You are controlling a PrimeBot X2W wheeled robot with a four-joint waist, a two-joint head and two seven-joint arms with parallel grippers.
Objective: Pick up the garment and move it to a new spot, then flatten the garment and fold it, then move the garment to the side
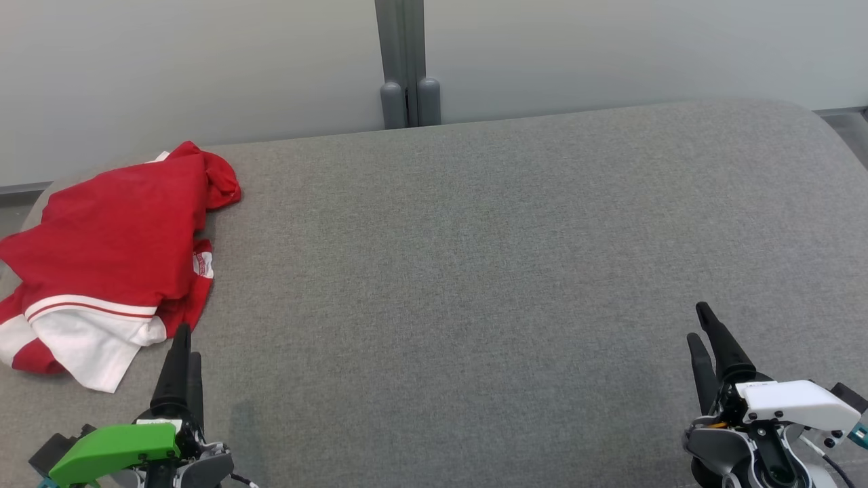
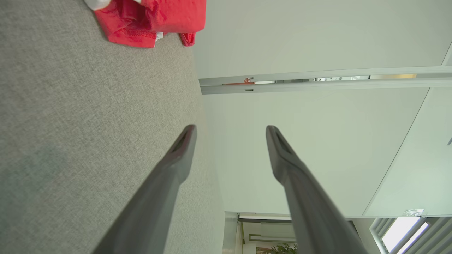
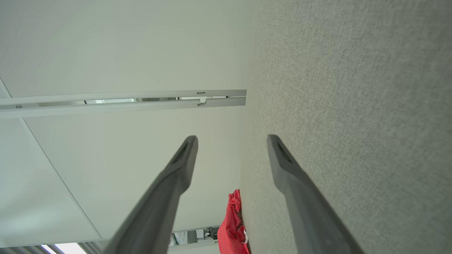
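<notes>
The garment (image 1: 115, 257) is a red shirt with white trim, lying crumpled at the far left of the grey upholstered surface (image 1: 475, 271). A corner of the garment (image 2: 152, 19) lies at the top of the left wrist view, and the garment (image 3: 231, 229) appears small at the bottom of the right wrist view. My left gripper (image 1: 184, 346) rests at the lower left, its tips just below the shirt's hem, apart from it. It stands open and holds nothing (image 2: 229, 132). At the lower right, far from the shirt, my right gripper (image 1: 698, 324) is open and holds nothing as well (image 3: 231, 141).
A pale wall (image 1: 203, 68) runs behind the surface, with a grey post (image 1: 407, 68) at its middle. The surface's rounded right end (image 1: 827, 135) curves off near the floor. Bare grey fabric spans the space between my grippers.
</notes>
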